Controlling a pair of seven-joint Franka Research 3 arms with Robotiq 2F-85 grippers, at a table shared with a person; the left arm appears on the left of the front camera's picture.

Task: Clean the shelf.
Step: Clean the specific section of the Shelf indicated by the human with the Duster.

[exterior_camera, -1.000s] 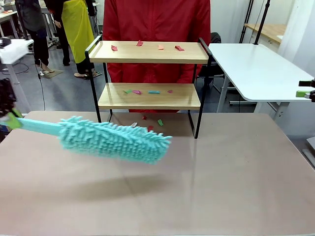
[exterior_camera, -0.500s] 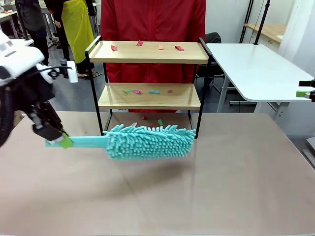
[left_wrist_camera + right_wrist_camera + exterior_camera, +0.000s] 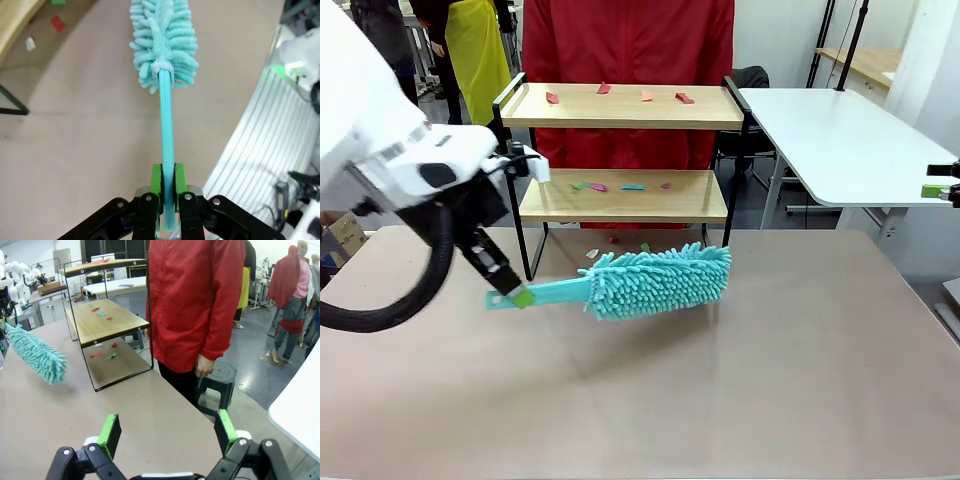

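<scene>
Duster (image 3: 655, 280): light, soft; stiff handle pinched by left end effector (image 3: 520, 296).
Right end effector (image 3: 169, 432): spread wide, empty.
Shelf (image 3: 620, 110): stiff, at 12 o'clock.

Beyond my tan table (image 3: 800, 380) stands a person in a red jacket (image 3: 630, 40), a black stool (image 3: 218, 375) by their legs, a white table (image 3: 840, 140) to my right, and someone in a yellow apron (image 3: 478, 50) farther back.
</scene>
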